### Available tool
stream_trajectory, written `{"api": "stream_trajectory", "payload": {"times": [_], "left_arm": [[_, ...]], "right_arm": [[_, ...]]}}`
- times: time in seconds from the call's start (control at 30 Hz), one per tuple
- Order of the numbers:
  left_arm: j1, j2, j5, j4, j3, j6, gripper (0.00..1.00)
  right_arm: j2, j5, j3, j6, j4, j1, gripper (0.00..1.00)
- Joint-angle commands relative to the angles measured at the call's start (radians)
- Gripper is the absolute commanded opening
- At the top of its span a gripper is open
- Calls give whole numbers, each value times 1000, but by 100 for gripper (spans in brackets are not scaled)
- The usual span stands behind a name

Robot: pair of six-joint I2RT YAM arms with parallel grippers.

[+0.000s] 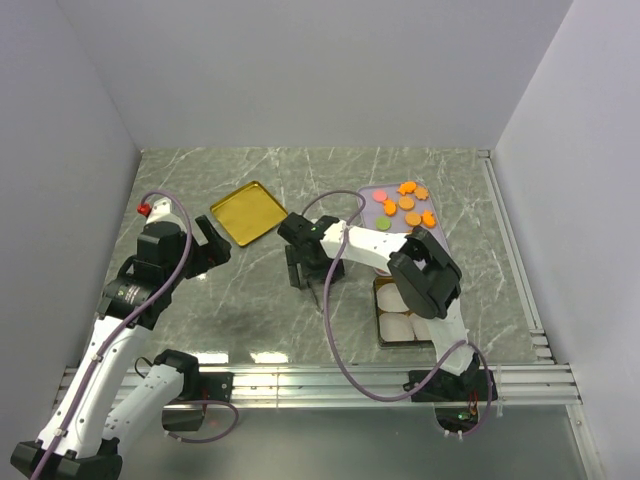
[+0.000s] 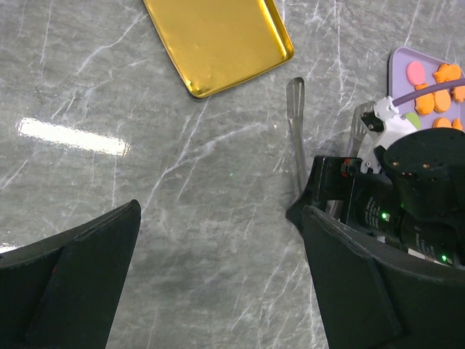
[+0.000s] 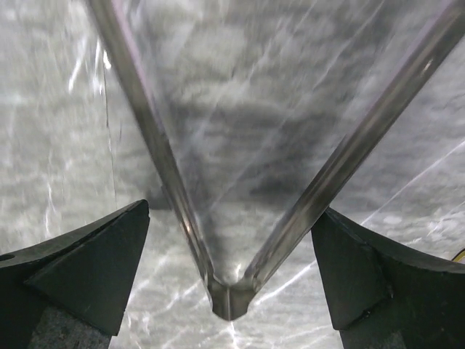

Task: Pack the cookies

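The cookies (image 1: 408, 203), mostly orange with a pink and a green one, lie on a lavender plate (image 1: 368, 192) at the back right, also seen in the left wrist view as cookies (image 2: 434, 86). My right gripper (image 1: 300, 268) hangs low over the marble, open, its fingers (image 3: 87, 269) on either side of the hinge end of metal tongs (image 3: 231, 298). The two tong arms (image 2: 296, 123) run out from under it. My left gripper (image 2: 221, 218) is open and empty above bare marble, left of the right gripper.
A gold tray (image 1: 247, 212) lies at the back centre-left, just beyond the left gripper. A gold tin (image 1: 378, 312) with white paper cups (image 1: 398, 325) sits at the front right, partly under the right arm. Grey walls enclose the table.
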Motion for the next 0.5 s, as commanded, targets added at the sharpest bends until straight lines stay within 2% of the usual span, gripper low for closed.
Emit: {"api": "stream_trajectory", "payload": {"times": [0.0,0.23,0.47], "left_arm": [[5,-7,1,27,-2,-7,99],[5,-4,10,30,-4,-4,99],[3,-2,16,30,-4,-2,99]], "right_arm": [[21,84,66,46,-60,2,97],[41,107,84,103,-90,2,90],[46,49,14,183,-31,3,75]]}}
